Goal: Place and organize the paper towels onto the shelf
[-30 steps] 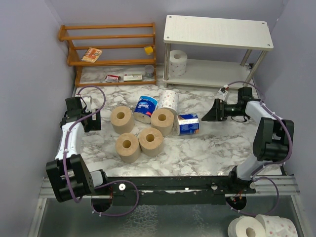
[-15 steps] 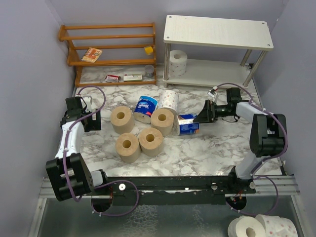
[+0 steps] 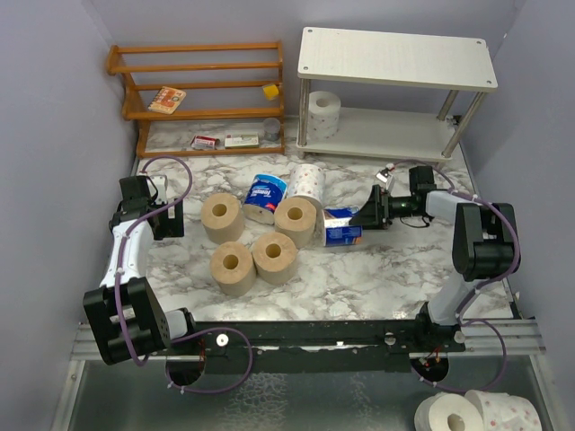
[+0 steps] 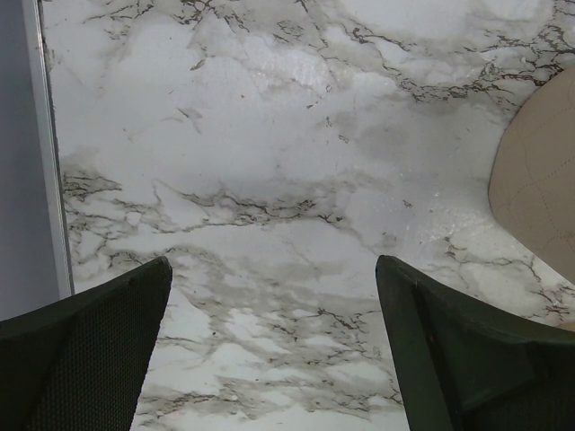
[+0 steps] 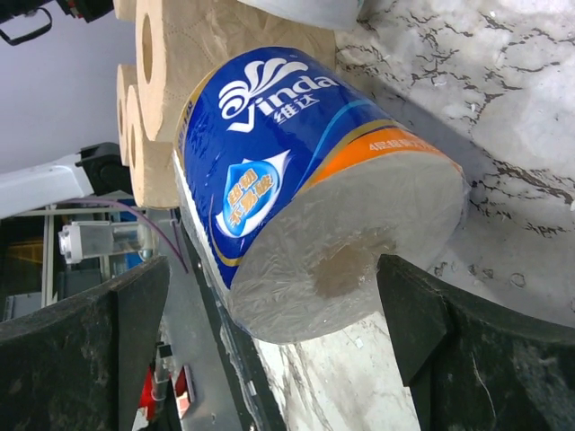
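The white two-tier shelf (image 3: 395, 58) stands at the back right with one white dotted roll (image 3: 324, 112) on its lower board. On the marble lie several tan rolls (image 3: 222, 216), a white dotted roll (image 3: 306, 182) and two blue-wrapped rolls (image 3: 266, 197), (image 3: 341, 226). My right gripper (image 3: 367, 217) is open at the right end of the nearer blue-wrapped roll (image 5: 305, 180). In the right wrist view the gripper (image 5: 274, 287) has its fingers on either side of that roll's end face. My left gripper (image 3: 166, 220) is open and empty over bare marble (image 4: 274, 269), left of a tan roll (image 4: 539, 197).
An orange-brown wooden rack (image 3: 202, 90) with small items stands at the back left. Purple walls close in the left, back and right sides. Two more white rolls (image 3: 472, 413) lie below the table's front right corner. Tan rolls (image 5: 171, 54) sit just left of the nearer blue roll.
My right gripper has moved left across the marble up to the end of the blue-wrapped roll. The left arm and the rolls have not moved.
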Robot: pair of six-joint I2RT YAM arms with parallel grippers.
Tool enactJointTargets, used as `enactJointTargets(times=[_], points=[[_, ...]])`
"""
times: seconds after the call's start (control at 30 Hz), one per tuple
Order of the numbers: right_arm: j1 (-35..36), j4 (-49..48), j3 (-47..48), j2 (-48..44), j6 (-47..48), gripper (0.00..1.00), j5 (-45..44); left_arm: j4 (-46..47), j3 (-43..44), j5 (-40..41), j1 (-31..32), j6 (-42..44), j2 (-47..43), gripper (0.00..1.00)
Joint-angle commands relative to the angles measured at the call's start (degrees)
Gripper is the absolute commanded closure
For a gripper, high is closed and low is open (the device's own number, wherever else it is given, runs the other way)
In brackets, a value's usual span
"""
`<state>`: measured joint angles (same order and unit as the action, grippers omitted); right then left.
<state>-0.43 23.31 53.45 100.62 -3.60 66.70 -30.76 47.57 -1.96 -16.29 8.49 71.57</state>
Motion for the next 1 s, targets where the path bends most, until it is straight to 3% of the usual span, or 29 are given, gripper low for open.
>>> enactJointTargets(times=[0.0,0.4,0.47,0.6,0.67,0.73,0.97], points=[[0.4,-5.2,-0.4,0.3,-3.4,0.02,4.4,-0.4,1.8,0.2,-0.3,0.0,0.3,0.01],[1.2,-5.3,-1.0,1.7,-3.5,0.26,6.5,-0.4,1.9,0.3,-0.3,0.0,0.5,0.01],[1.6,-7.2,-2.0,1.7,-4.8,0.34,6.7,-0.4,1.9,0.3,-0.3,0.0,0.5,0.01],[2.7,-9.1,-2.5,2.5,-5.8,0.37,6.5,-0.4,1.9,0.3,-0.3,0.0,0.5,0.01],[3.0,-10.1,-2.5,3.3,-6.2,0.55,6.6,-0.4,1.9,0.3,-0.3,0.0,0.6,0.01],[3.0,-10.0,-1.7,3.9,-6.4,0.96,6.4,-0.4,1.9,0.3,-0.3,0.0,0.5,0.01],[2.9,6.5,7.7,-2.1,9.1,0.99,1.0,-0.4,1.8,0.4,-0.4,0.0,0.2,0.01]])
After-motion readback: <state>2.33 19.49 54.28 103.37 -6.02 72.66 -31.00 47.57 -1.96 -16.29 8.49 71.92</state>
